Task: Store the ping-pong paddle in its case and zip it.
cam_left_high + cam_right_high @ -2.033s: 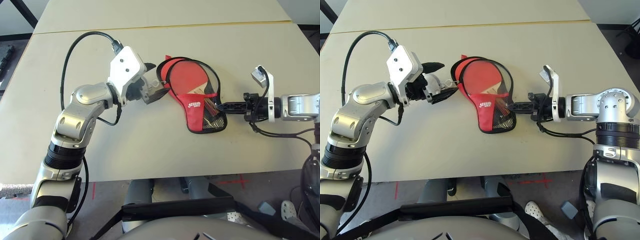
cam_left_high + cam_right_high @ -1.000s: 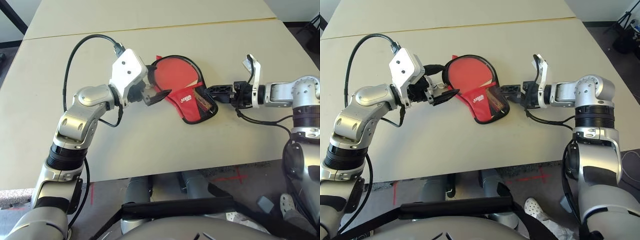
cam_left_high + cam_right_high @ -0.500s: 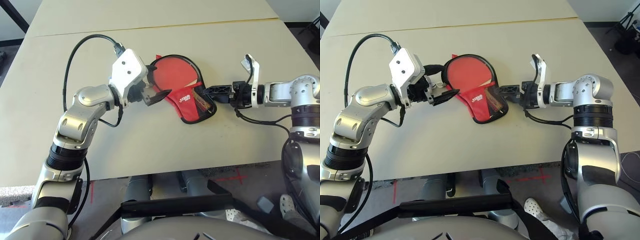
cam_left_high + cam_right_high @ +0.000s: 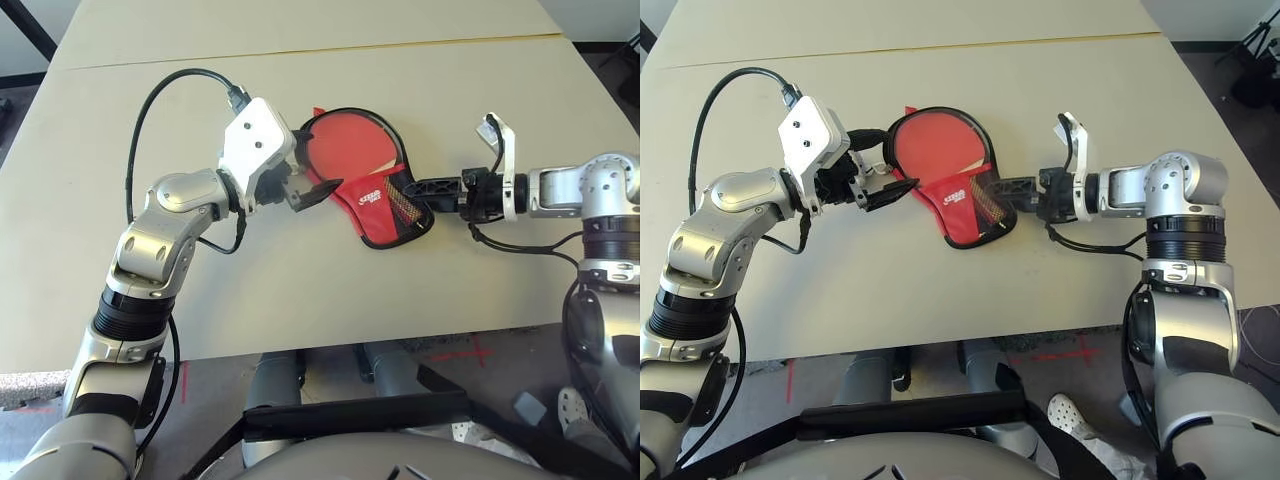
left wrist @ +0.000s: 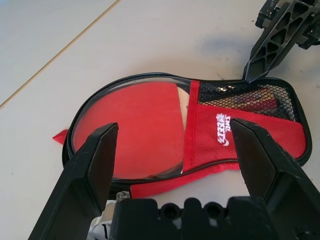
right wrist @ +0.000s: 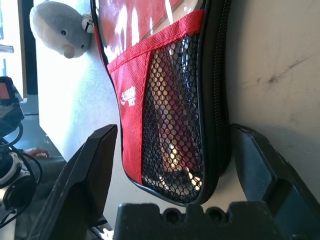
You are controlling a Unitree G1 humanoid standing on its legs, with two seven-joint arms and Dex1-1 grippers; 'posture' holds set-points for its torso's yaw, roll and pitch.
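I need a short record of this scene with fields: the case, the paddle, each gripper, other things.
case: red pouch, flat on the table
paddle: inside the case; handle behind the black mesh
left gripper: open, at the case's round end
right gripper: open, at the case's mesh end
other: grey-white plush toy beyond the case

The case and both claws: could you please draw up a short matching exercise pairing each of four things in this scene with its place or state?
Things:
1. case
2. ping-pong paddle
3. left claw
4. right claw

Places or states:
A. open, at the handle end of the case
B. inside the case, handle showing through the mesh pocket
C. lying flat on the table
D. open, at the round end of the case

Pairs: 1-C, 2-B, 3-D, 4-A
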